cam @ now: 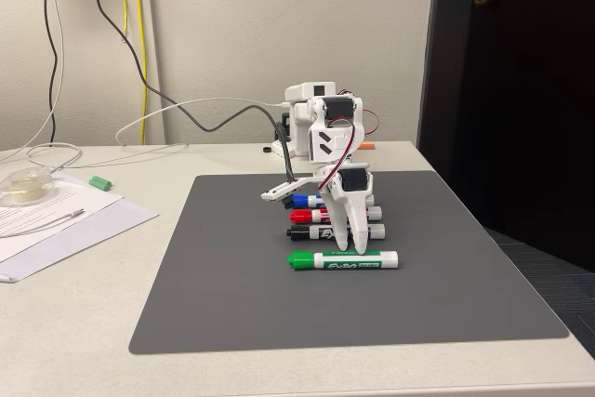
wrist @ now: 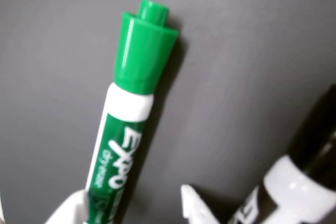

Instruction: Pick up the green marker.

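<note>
Fingers (cam: pixel 356 246) pointing down, astride green marker (cam: pixel 342 259), arm folded low

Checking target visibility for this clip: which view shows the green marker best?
The wrist view: the green marker is close up, with its cap and printed label sharp, though its lower end is cut off between the gripper fingertips. The fixed view shows its whole length lying on the grey mat, small.

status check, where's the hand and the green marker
Hand open, down over green marker, fingertips straddling the barrel in the wrist view. Marker flat on grey mat, not lifted. Black marker close behind, apart from it.
</note>
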